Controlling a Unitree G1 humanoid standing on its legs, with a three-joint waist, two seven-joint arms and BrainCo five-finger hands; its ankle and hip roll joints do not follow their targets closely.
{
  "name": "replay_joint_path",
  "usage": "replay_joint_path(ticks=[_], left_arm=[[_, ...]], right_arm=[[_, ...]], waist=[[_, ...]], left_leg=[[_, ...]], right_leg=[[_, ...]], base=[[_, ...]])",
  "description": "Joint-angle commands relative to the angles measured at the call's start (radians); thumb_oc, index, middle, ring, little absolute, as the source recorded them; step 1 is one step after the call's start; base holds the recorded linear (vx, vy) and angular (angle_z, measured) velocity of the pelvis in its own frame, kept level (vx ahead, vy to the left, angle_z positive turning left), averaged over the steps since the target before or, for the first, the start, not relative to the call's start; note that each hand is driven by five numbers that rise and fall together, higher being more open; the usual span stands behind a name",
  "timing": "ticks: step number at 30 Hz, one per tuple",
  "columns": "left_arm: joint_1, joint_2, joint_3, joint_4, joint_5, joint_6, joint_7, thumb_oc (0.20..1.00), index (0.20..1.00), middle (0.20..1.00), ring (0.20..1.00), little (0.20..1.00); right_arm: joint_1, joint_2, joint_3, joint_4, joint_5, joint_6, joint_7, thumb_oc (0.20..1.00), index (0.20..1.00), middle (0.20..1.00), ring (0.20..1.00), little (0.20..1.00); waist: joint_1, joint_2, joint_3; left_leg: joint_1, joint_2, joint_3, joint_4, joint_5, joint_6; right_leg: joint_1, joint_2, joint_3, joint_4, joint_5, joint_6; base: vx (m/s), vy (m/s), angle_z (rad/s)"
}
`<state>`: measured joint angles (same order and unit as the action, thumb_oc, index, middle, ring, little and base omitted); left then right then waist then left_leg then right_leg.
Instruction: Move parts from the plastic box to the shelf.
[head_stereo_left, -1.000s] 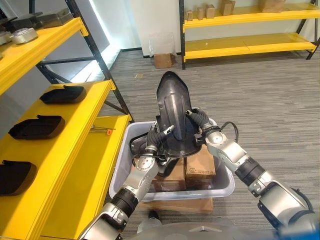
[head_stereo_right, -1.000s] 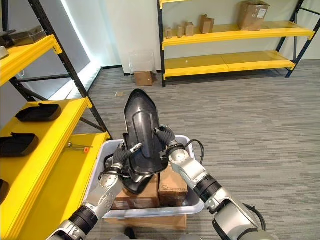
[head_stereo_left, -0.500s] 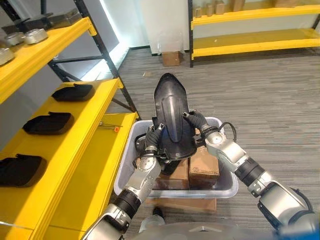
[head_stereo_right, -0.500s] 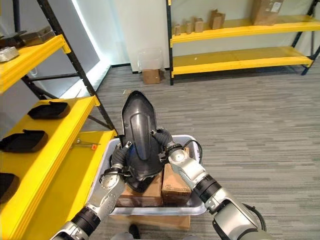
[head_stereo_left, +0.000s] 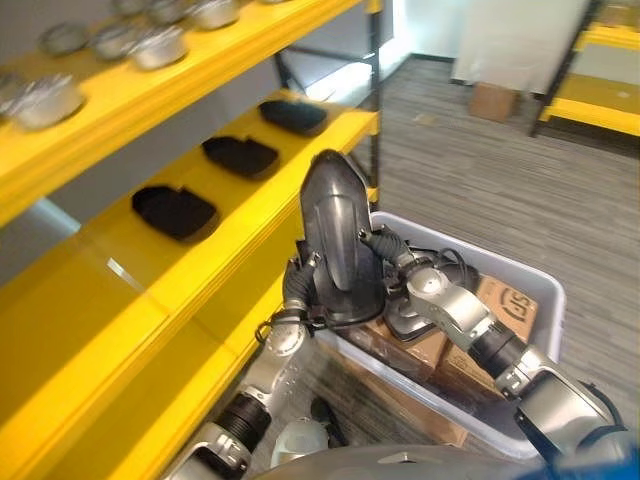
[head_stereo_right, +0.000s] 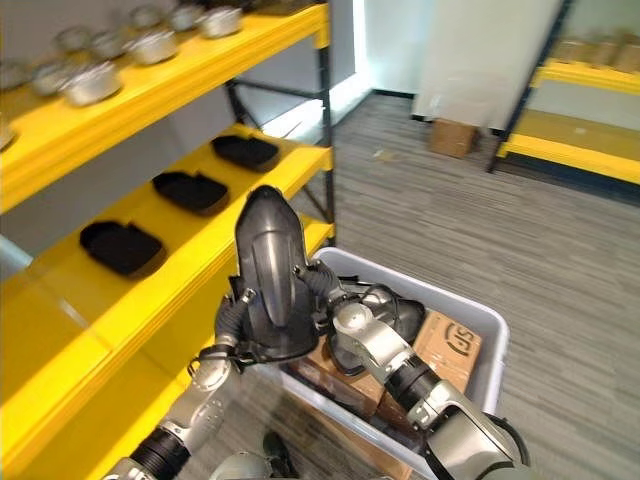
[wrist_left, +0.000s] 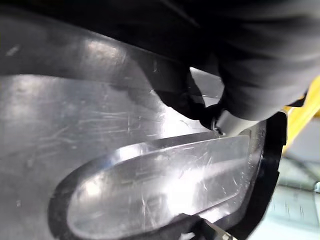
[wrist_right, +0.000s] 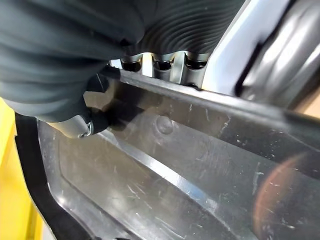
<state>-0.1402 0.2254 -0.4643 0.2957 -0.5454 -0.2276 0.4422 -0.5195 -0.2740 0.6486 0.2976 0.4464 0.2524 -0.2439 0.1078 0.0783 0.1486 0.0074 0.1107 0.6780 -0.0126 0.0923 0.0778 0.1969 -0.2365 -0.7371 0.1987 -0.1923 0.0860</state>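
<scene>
A large black plastic cover (head_stereo_left: 335, 230) stands upright in both hands, above the left rim of the grey plastic box (head_stereo_left: 553, 320) and close to the yellow shelf (head_stereo_left: 100, 290). My left hand (head_stereo_left: 298, 285) is curled on its left edge, my right hand (head_stereo_left: 385, 245) on its right edge. In the left wrist view the dark hand (wrist_left: 250, 60) pinches the cover's glossy inner face (wrist_left: 125, 150). The right wrist view has the right hand (wrist_right: 60, 50) clamped over the cover's rim (wrist_right: 175, 165). Cardboard boxes (head_stereo_left: 505, 305) and another dark part lie in the box.
Three black parts (head_stereo_left: 175, 210) (head_stereo_left: 240, 155) (head_stereo_left: 293, 115) lie in a row on the middle shelf board. Several round metal parts (head_stereo_left: 160, 45) sit on the board above. A bare stretch of board lies at the near left. Another yellow shelf (head_stereo_left: 590, 110) and a small carton (head_stereo_left: 492, 100) stand far back.
The camera has swung left toward the shelf. Both hands still hold the cover, which now stands over the box's left rim beside the shelf instead of over the box's middle.
</scene>
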Motion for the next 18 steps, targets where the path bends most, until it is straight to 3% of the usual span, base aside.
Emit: replay_joint_path(ticks=[1,6,8,9,11,12,13,15,17,18], left_arm=[[-0.185,-0.019,0.013,-0.057,0.040,-0.005,-0.032,0.200,0.200,0.200,0.200,0.200],[-0.200,-0.018,0.027,-0.054,0.066,0.017,-0.023,0.200,0.200,0.200,0.200,0.200],[-0.215,-0.016,0.041,-0.045,0.089,0.023,-0.031,0.200,0.200,0.200,0.200,0.200],[-0.216,-0.016,0.042,-0.044,0.090,0.025,-0.031,0.200,0.200,0.200,0.200,0.200],[-0.229,-0.012,0.043,-0.025,0.092,0.021,-0.033,0.200,0.200,0.200,0.200,0.200],[-0.242,-0.009,0.041,-0.006,0.088,0.026,-0.075,0.200,0.200,0.200,0.200,0.200],[-0.246,-0.007,0.038,-0.001,0.088,0.024,-0.080,0.200,0.200,0.200,0.200,0.200],[-0.252,-0.002,0.034,-0.004,0.083,0.030,-0.087,0.200,0.200,0.200,0.200,0.200],[-0.253,0.002,0.032,-0.010,0.079,0.033,-0.082,0.200,0.200,0.200,0.200,0.200],[-0.253,0.003,0.032,-0.012,0.068,0.035,-0.077,0.200,0.200,0.200,0.200,0.200]], right_arm=[[-0.051,0.188,0.102,-0.167,0.099,-0.129,0.103,0.200,0.200,0.200,0.200,0.200],[-0.063,0.219,0.109,-0.152,0.105,-0.127,0.077,0.200,0.200,0.200,0.200,0.200],[-0.077,0.247,0.108,-0.124,0.101,-0.142,0.052,0.200,0.200,0.200,0.200,0.200],[-0.079,0.250,0.108,-0.121,0.101,-0.142,0.052,0.200,0.200,0.200,0.200,0.200],[-0.088,0.255,0.101,-0.107,0.101,-0.153,0.042,0.200,0.200,0.200,0.200,0.200],[-0.088,0.252,0.100,-0.103,0.104,-0.170,-0.005,0.200,0.200,0.200,0.200,0.200],[-0.086,0.249,0.100,-0.101,0.106,-0.177,-0.012,0.200,0.200,0.200,0.200,0.200],[-0.083,0.240,0.096,-0.098,0.110,-0.183,-0.029,0.200,0.200,0.200,0.200,0.200],[-0.082,0.236,0.091,-0.086,0.112,-0.188,-0.020,0.200,0.200,0.200,0.200,0.200],[-0.089,0.231,0.083,-0.064,0.120,-0.193,-0.007,0.200,0.200,0.200,0.200,0.200]], waist=[[0.001,-0.056,0.001],[0.047,-0.050,-0.019],[0.077,-0.041,-0.028],[0.077,-0.042,-0.028],[0.066,-0.043,-0.024],[0.042,-0.058,-0.015],[0.033,-0.062,-0.011],[0.019,-0.066,-0.008],[0.016,-0.069,-0.007],[0.011,-0.076,-0.007]], left_leg=[[0.094,0.090,-0.060,0.034,-0.056,-0.129],[0.086,0.020,-0.131,-0.009,-0.062,-0.098],[0.074,-0.035,-0.196,-0.039,-0.064,-0.073],[0.073,-0.039,-0.201,-0.041,-0.064,-0.071],[0.072,-0.062,-0.251,-0.052,-0.073,-0.057],[0.074,-0.085,-0.306,-0.054,-0.089,-0.048],[0.077,-0.090,-0.327,-0.056,-0.093,-0.046],[0.067,-0.096,-0.375,-0.050,-0.084,-0.048],[0.068,-0.101,-0.397,-0.048,-0.084,-0.054],[0.065,-0.113,-0.432,-0.044,-0.085,-0.059]], right_leg=[[-0.007,0.028,0.019,-0.134,0.117,-0.033],[0.004,0.021,0.008,-0.094,0.094,-0.016],[-0.002,0.005,0.021,-0.003,0.052,-0.016],[-0.004,0.004,0.024,0.007,0.046,-0.016],[-0.028,0.032,0.105,0.079,-0.008,-0.021],[-0.057,0.085,0.214,0.085,-0.019,-0.028],[-0.063,0.106,0.249,0.085,-0.022,-0.033],[-0.077,0.143,0.299,0.048,0.011,-0.044],[-0.081,0.149,0.318,0.027,0.025,-0.044],[-0.086,0.166,0.357,-0.043,0.069,-0.041]], base=[[0.05,0.318,0.61],[0.05,0.296,0.68],[0.07,0.356,0.77],[0.07,0.199,1.02],[0.10,0.110,0.82],[0.13,0.057,1.16],[0.14,0.041,1.51],[0.03,0.044,1.28],[0.05,0.024,1.09],[0.14,0.007,1.12]])
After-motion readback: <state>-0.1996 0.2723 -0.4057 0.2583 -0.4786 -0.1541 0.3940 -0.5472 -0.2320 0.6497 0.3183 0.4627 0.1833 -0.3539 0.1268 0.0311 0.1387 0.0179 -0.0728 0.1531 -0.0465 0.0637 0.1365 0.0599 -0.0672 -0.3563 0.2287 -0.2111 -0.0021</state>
